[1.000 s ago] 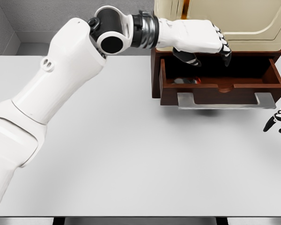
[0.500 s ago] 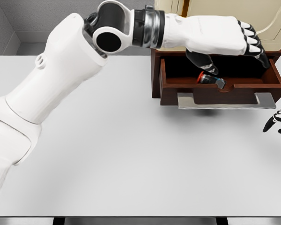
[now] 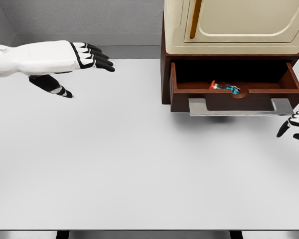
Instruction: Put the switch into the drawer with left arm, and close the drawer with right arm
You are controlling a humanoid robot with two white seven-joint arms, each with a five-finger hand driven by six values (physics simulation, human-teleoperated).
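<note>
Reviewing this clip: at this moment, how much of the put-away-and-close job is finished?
Done: the switch lies inside the open drawer, and the left hand is off to the far left with fingers spread, holding nothing. In hand: nothing is gripped; the right hand shows only at the right edge, below the drawer's metal handle. Left: pushing the drawer shut.

Red and teal switch in a dark reddish-brown drawer with grey handle, cream cabinet above, plain white table, white hands with black fingertips.
</note>
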